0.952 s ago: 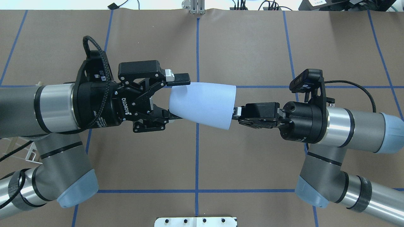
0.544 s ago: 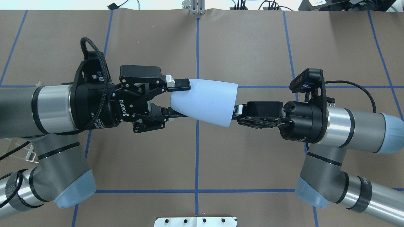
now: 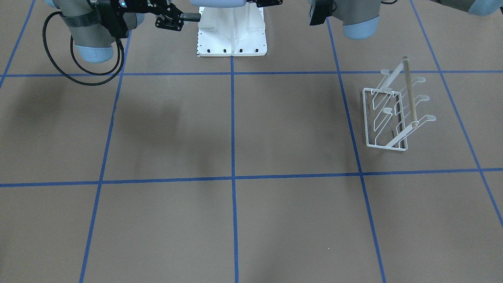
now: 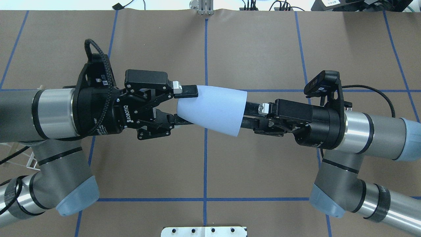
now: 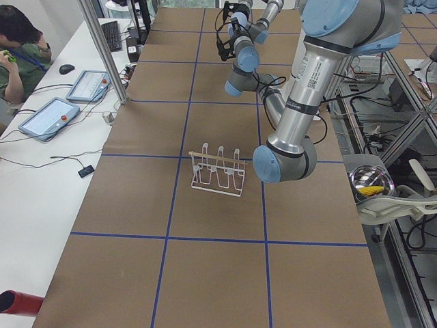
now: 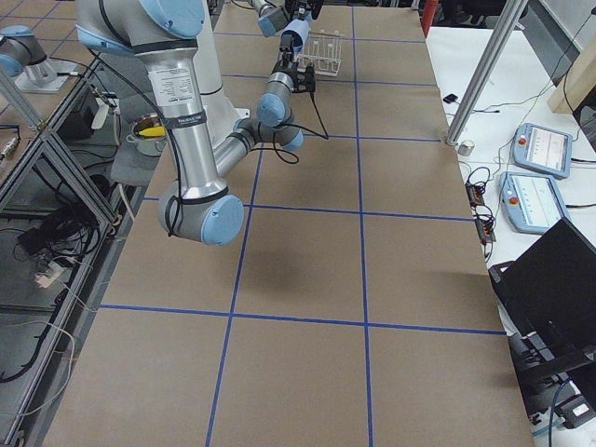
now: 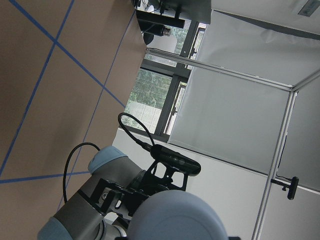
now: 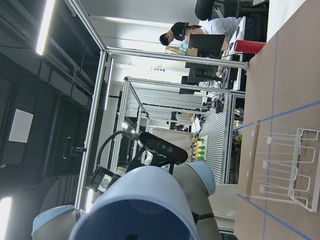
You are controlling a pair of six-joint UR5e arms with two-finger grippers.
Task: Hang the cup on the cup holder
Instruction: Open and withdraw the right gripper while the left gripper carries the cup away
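Observation:
The light blue cup (image 4: pixel 212 108) lies sideways in mid-air between my two grippers, narrow base to the left. My left gripper (image 4: pixel 194 106) is shut on the base end, one finger on each side. My right gripper (image 4: pixel 245 114) is at the cup's wide rim with its jaws spread, open. The cup's base fills the bottom of the left wrist view (image 7: pixel 175 215), and its mouth fills the bottom of the right wrist view (image 8: pixel 142 205). The white wire cup holder (image 3: pixel 393 114) with a wooden rod stands empty on the table on my left side, mostly hidden under my left arm in the overhead view.
The robot's white base plate (image 3: pixel 232 35) is at the table's near edge. The cup holder also shows in the exterior left view (image 5: pixel 218 171). An operator (image 5: pixel 20 41) and tablets sit at a side table. A metal bowl (image 5: pixel 371 183) stands off the table.
My left gripper closed onto the cup's base end. My right gripper then opened its jaws at the rim and drew back a little to the right.

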